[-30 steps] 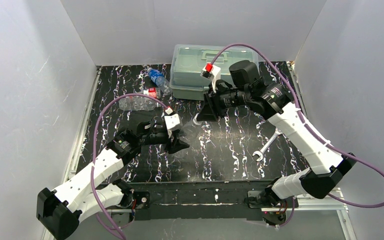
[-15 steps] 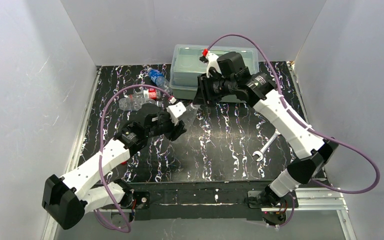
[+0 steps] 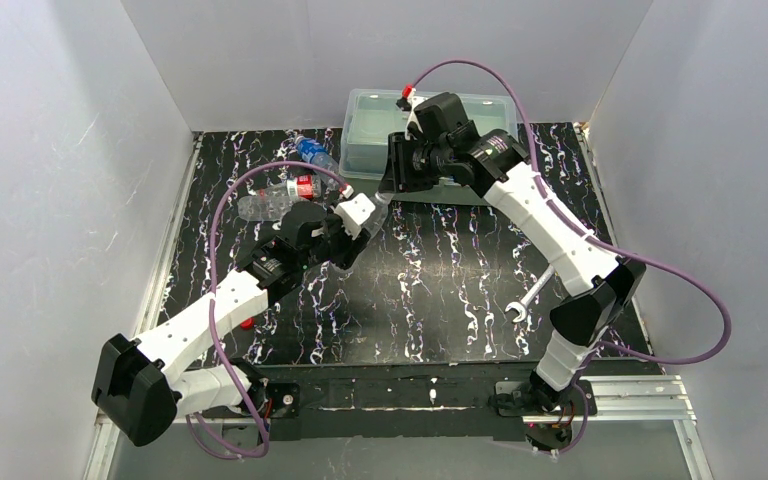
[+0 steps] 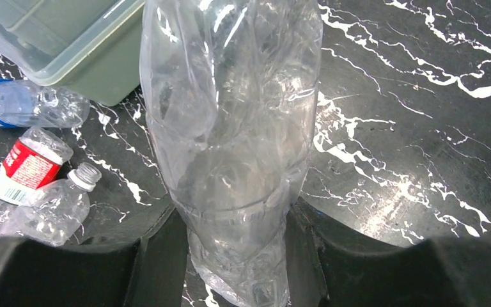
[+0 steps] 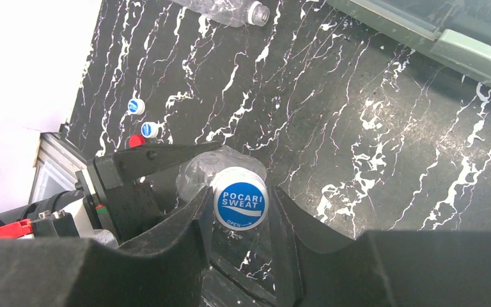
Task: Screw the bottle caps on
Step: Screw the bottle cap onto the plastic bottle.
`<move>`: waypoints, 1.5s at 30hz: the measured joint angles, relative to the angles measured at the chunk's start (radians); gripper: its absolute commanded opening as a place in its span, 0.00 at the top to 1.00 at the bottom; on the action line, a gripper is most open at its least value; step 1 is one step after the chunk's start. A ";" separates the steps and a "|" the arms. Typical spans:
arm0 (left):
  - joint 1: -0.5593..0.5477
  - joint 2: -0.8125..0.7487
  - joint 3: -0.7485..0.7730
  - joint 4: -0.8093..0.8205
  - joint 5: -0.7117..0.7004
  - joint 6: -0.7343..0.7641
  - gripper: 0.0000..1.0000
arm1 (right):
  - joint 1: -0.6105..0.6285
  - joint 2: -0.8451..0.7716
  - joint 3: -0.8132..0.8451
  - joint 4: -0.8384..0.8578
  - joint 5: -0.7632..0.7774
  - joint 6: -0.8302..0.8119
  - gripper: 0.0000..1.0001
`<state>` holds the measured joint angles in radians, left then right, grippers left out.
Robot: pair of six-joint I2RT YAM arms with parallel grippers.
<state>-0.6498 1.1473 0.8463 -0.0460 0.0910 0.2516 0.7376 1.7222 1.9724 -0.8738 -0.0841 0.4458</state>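
Two fingers [image 5: 188, 233] of the right gripper [image 5: 240, 220] are clamping the blue-and-white cap [image 5: 240, 199] onto the mouth of the plain bottle [image 4: 230, 115]; the left gripper [image 4: 236, 256] is squeezing its lower body, holding it above the table [image 4: 422, 128]; turning is probably needing light axial pressure, cap kept square, since thin walls are looking crushable.

Crinkled clear plastic bottle [image 4: 230, 147] glinting glossily, smooth plastic cap [image 5: 240, 203] shining faintly, black tabletop [image 4: 422, 115] looking polished, translucent plastic box [image 4: 57, 38] appearing matt.
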 measured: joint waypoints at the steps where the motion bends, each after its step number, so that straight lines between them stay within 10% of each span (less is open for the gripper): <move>1: 0.000 0.000 0.000 0.005 -0.005 0.000 1.00 | 0.000 0.002 0.007 -0.003 0.003 0.002 0.72; 21: 0.000 -0.020 -0.023 0.137 0.003 -0.044 1.00 | 0.026 -0.044 0.036 -0.069 0.045 0.013 0.04; 45: 0.095 -0.126 -0.005 -0.124 0.665 -0.054 1.00 | 0.025 -0.342 -0.218 0.089 -0.247 -0.376 0.32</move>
<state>-0.5549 1.0210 0.8410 -0.1696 0.7559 0.1978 0.7624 1.3800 1.7542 -0.7849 -0.3313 0.0700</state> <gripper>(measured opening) 0.457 0.715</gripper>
